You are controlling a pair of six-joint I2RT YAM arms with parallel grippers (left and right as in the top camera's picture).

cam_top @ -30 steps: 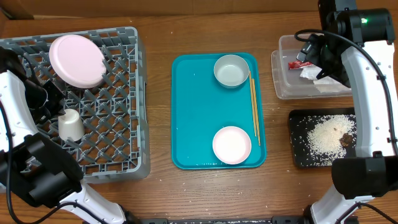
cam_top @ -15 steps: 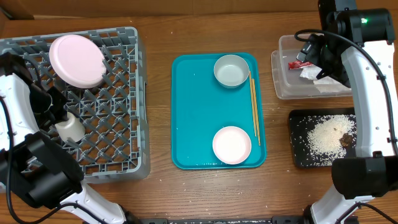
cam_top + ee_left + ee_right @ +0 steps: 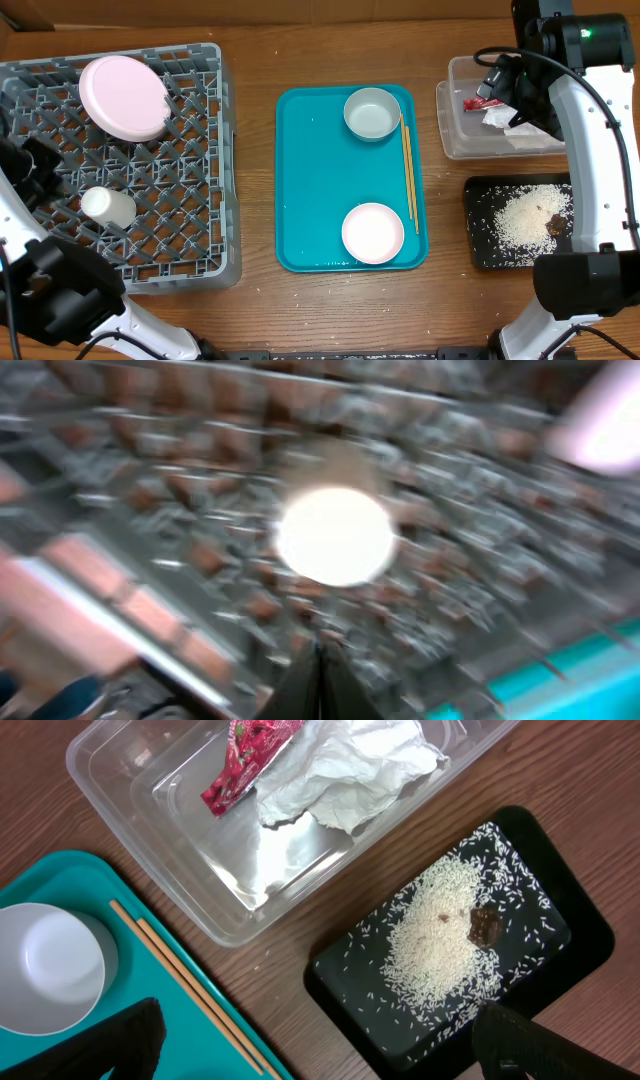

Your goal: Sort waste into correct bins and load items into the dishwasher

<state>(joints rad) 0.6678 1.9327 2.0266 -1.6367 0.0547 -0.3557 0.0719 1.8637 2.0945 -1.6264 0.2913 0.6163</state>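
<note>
Where it lay in my large square grey plastic dish rack (image 3: 190,232), the small white cup (image 3: 108,206) was tipped on its side, its long axis running left to right across the overhead view; I could not tell which end was the mouth. A large pale pink round plate (image 3: 124,97) rested at the rack's far side. My left gripper (image 3: 320,657) was pressed together on nothing, apart from the cup.

On the teal serving tray (image 3: 320,180) the thin wooden chopsticks (image 3: 408,170) lay side by side along its right edge, pointing far to near, beside a grey bowl (image 3: 372,113) and a smaller white round dish (image 3: 373,233).

My right gripper (image 3: 320,1015) stood wide apart and empty. The clear plastic tub (image 3: 180,850) held a red crinkled wrapper (image 3: 245,760) and a crumpled white napkin (image 3: 345,770). The shallow black tray (image 3: 565,925) held loose rice grains (image 3: 435,940) and a small brown scrap (image 3: 484,926).
</note>
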